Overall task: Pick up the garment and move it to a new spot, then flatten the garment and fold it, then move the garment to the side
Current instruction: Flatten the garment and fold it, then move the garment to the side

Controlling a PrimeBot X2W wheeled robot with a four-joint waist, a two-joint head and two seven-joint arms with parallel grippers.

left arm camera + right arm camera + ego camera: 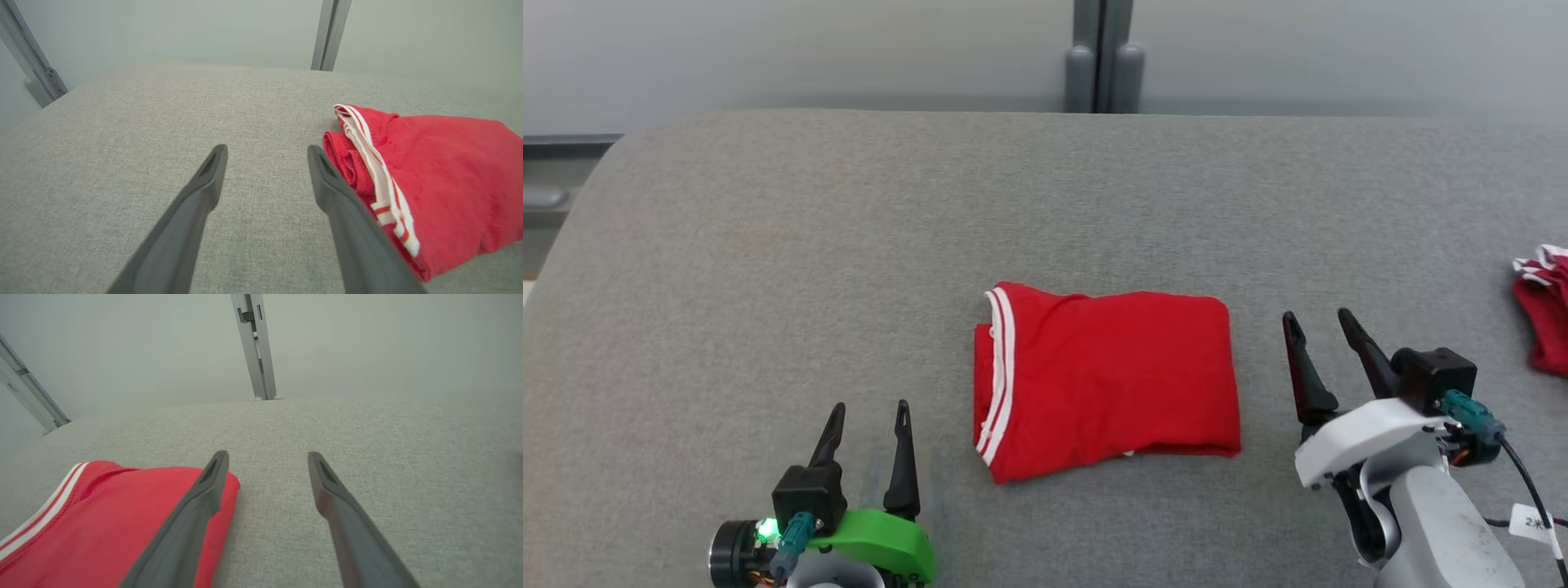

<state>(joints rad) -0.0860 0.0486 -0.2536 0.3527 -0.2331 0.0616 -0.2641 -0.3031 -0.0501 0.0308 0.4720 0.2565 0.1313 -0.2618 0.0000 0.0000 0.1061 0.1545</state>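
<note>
Red cloth with white stripes, the garment (pixel 1107 380), lies folded into a compact rectangle on the grey fabric surface (pixel 768 245). It sits about in the middle from left to right and somewhat toward the robot's side. Its striped trim runs along the left edge of the fold, and the top layer looks mostly smooth, with a few soft wrinkles.

The left gripper (pixel 871 406) is low at the left, beside the near left corner of the garment. A strip of bare grey surface separates them. Its two dark fingers are spread apart and point away from the robot, with only the surface between them. In the left wrist view, one finger (pixel 347 212) passes in front of the striped edge, and the folded layers are stacked there. A green part (pixel 882 539) with a small green light sits behind these fingers.

The right gripper (pixel 1315 314) is on the other side of the garment, near its right edge but not touching it. Its fingers are also spread, lean a little to the left and hold nothing. In the right wrist view, one finger (pixel 192 522) crosses in front of the corner of the red cloth, and grey surface shows between the two fingers.

A second red piece of cloth (pixel 1543 318) with white stripes lies crumpled at the far right edge, well apart from the folded one and cut by the frame. Behind the surface stands a grey metal post (pixel 1103 57) against a pale wall.
</note>
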